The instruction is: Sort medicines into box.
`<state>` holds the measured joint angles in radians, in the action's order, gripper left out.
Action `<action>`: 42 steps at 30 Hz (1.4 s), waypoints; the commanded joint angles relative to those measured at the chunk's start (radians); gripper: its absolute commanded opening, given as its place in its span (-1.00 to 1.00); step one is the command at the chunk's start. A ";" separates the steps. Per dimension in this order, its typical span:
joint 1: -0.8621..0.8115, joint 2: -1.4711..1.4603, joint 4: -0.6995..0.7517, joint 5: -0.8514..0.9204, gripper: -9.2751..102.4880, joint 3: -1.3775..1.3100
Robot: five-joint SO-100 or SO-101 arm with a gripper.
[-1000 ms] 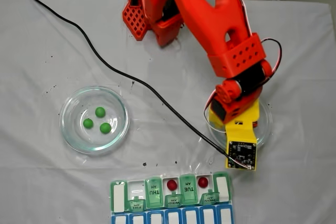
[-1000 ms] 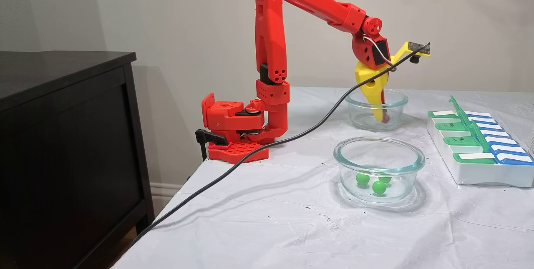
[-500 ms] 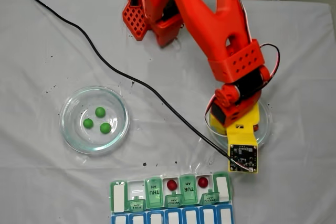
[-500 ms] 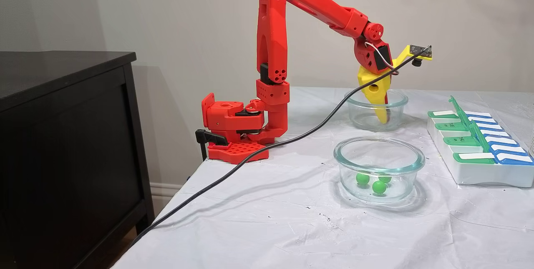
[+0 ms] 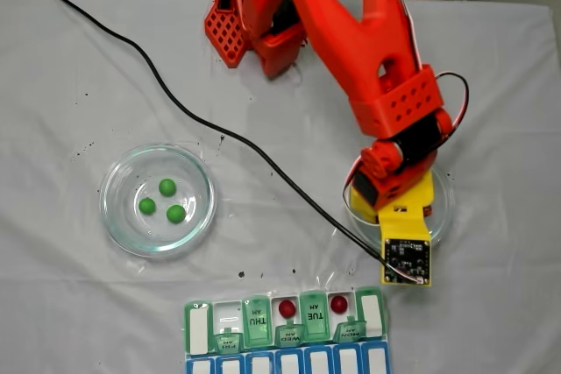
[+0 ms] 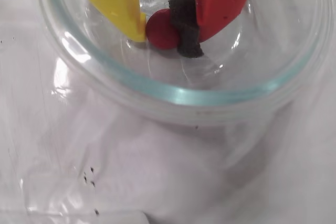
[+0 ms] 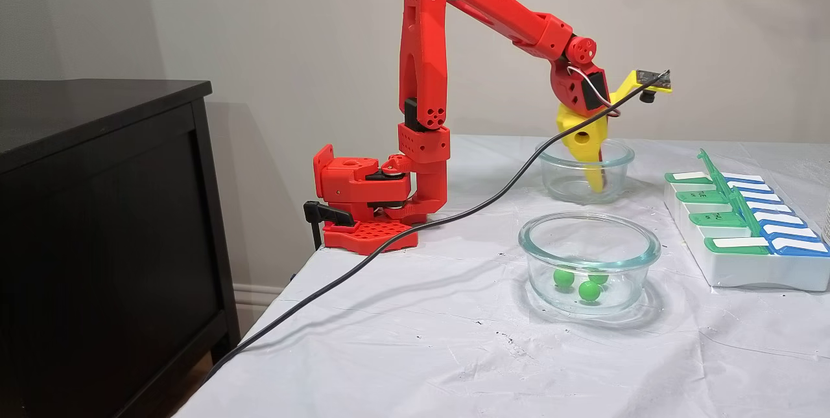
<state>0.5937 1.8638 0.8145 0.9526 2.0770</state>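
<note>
My gripper (image 6: 167, 31) pinches a red ball (image 6: 161, 29) inside the glass dish (image 6: 178, 96), fingers nearly closed; I judge the glossy ball could squirt free on lifting.

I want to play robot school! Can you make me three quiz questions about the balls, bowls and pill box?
1. How many green balls lie in the glass bowl on the left of the overhead fixed view?
2. True or false: the gripper is pinching a red ball inside the other bowl.
3. How many red balls sit in open slots of the pill box: A one, B two, C four?

Key: 1. Three. 2. True. 3. B, one left of the TUE lid and one right of it.
</note>
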 commanded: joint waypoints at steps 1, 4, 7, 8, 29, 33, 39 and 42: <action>0.009 0.135 0.152 -0.143 -0.83 -0.103; -0.034 0.169 0.267 -0.239 -0.83 -0.207; -0.123 0.166 0.390 -0.351 -0.83 -0.359; -0.150 0.167 0.416 -0.380 -0.83 -0.399; -0.604 0.098 0.267 -0.482 -0.83 -0.399; -0.643 -0.006 0.233 -0.492 -0.83 -0.471; -0.709 -0.094 0.258 -0.453 -0.84 -0.572; -0.721 -0.086 0.261 -0.446 -0.84 -0.583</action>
<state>-0.1197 1.7441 1.0707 0.4970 1.5953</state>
